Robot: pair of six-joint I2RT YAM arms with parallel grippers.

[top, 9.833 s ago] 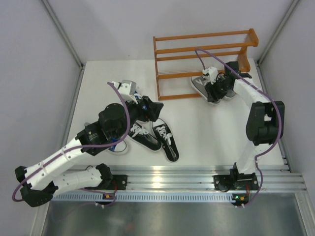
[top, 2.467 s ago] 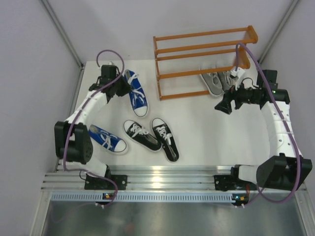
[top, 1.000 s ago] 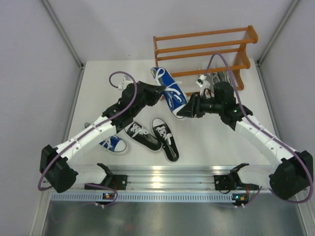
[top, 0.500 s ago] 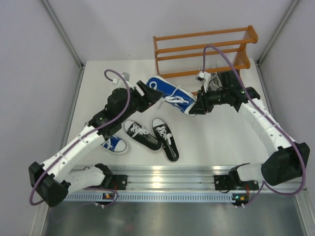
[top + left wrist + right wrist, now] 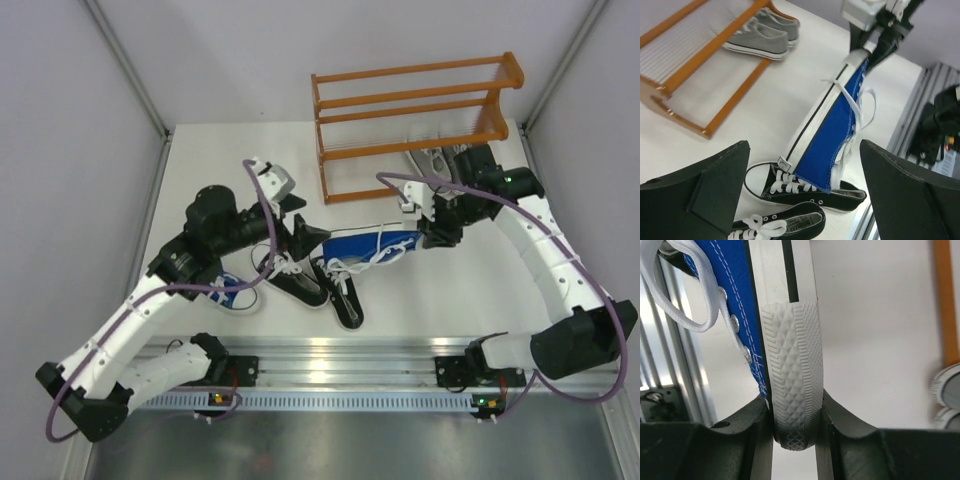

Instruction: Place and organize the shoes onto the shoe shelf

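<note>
White tabletop (image 5: 450, 300), pale grey walls (image 5: 240, 60), aluminium rail (image 5: 340, 365) at near edge. Right gripper (image 5: 428, 236) clamps blue sneaker (image 5: 375, 247) toe; left gripper (image 5: 305, 220) fingers apart.

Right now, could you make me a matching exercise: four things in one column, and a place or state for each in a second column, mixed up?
Things
1. grey pair
2. black pair
3. left hand
4. right hand

Places and states
A. shut on the toe of a blue shoe
B. on the table, towards its front
C. open, holding nothing
D. low at the right end of the shelf

Pairs: 1-D, 2-B, 3-C, 4-A
</note>
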